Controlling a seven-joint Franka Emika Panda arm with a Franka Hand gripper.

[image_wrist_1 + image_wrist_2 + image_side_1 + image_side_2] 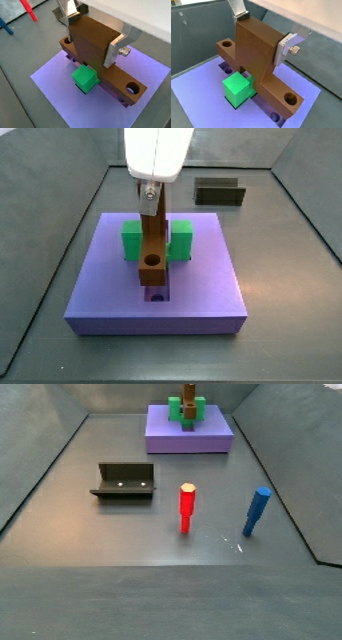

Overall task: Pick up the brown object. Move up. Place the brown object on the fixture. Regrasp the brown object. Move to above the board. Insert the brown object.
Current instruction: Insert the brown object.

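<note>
My gripper (92, 39) is shut on the brown object (123, 82), its silver fingers (113, 53) clamping the upright stub. The object's long bar, with a round hole at each end, hangs lengthwise over the purple board (57, 92) and runs past the green U-shaped block (84, 77). In both wrist views the bar is lifted clear above the board (201, 87). A side view shows the gripper (151, 196) above the board's middle (201, 278), with the brown object (151, 256) along the slot. The fixture (219, 192) stands empty beyond the board.
A red peg (187, 507) and a blue peg (257, 511) stand upright on the grey floor, away from the board (211, 436). The fixture (127, 481) sits to their left. Grey walls enclose the floor.
</note>
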